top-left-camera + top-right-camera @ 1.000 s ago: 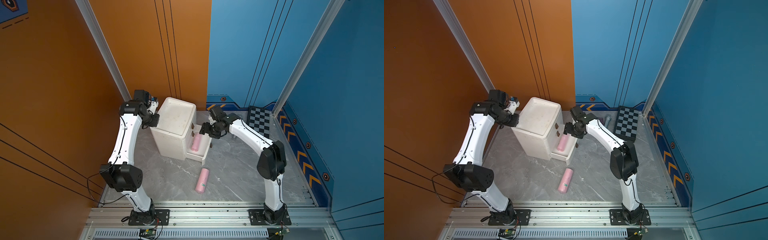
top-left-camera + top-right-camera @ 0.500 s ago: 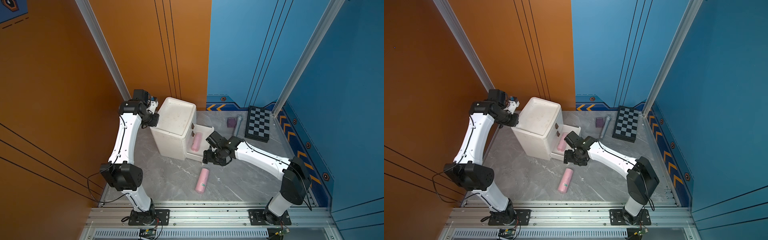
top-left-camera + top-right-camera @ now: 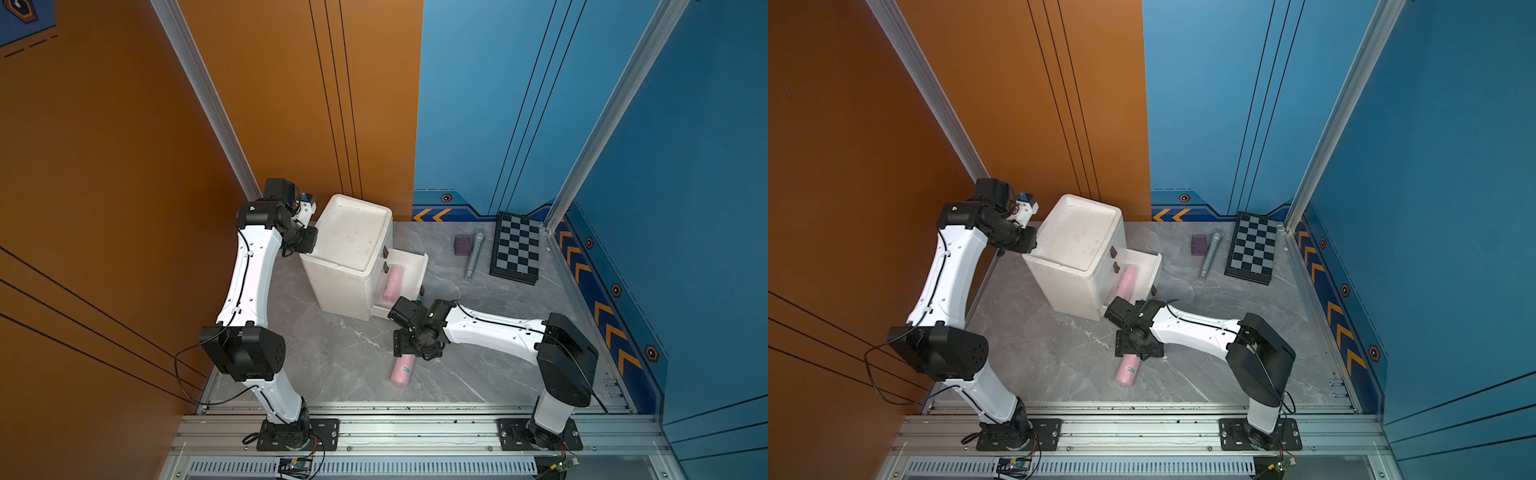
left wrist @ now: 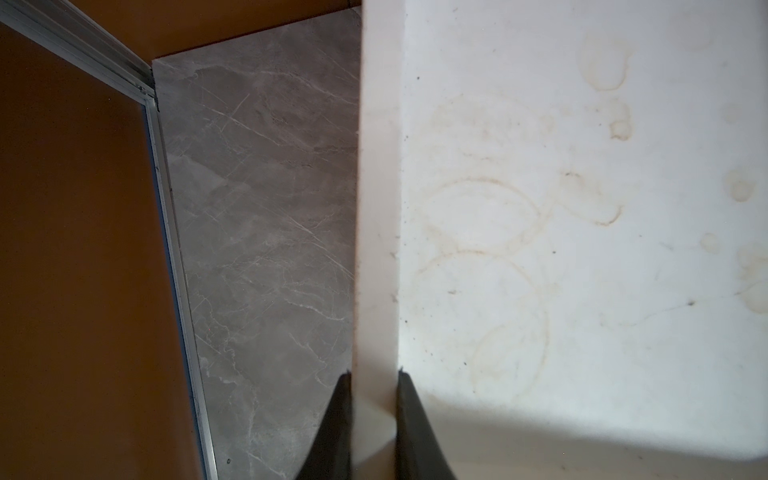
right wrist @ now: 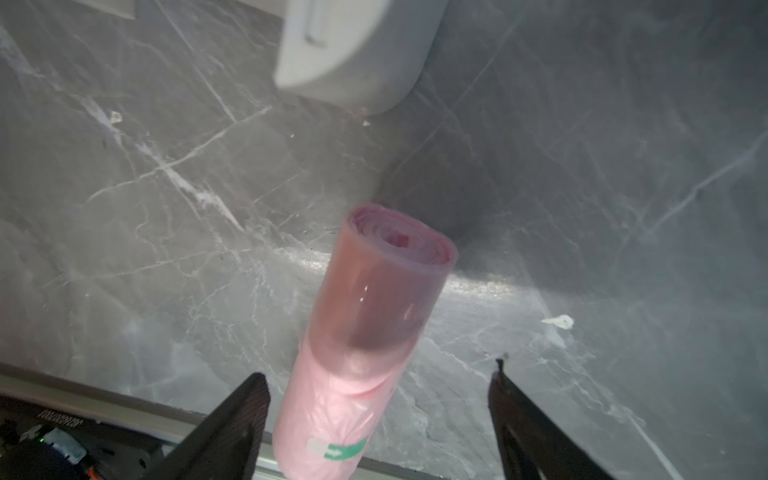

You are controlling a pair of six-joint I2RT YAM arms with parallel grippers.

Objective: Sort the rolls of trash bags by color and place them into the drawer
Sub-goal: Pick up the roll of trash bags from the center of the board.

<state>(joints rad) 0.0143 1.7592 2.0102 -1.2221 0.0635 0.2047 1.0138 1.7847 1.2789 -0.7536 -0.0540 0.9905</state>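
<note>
Grey marbled surface (image 3: pixel 332 353) in a corner of orange and blue walls; on it, near the front rail, lies a pink roll (image 3: pixel 402 371), well apart from the white drawer cabinet (image 3: pixel 332 286); the cabinet's bottom drawer (image 3: pixel 415 266) stands pulled out with a second pink roll (image 3: pixel 392 282) inside. The right hand (image 5: pixel 378 372) hangs directly over the loose roll, wide open and holding nothing; its fingers (image 5: pixel 232 415) stand either side without touching it; the roll's long axis runs between them, square to the closing line, so the grasp looks lined up. The left hand (image 4: pixel 374 374) is clamped on the cabinet's top rim and far from the roll; the right arm is plainly the nearer.
</note>
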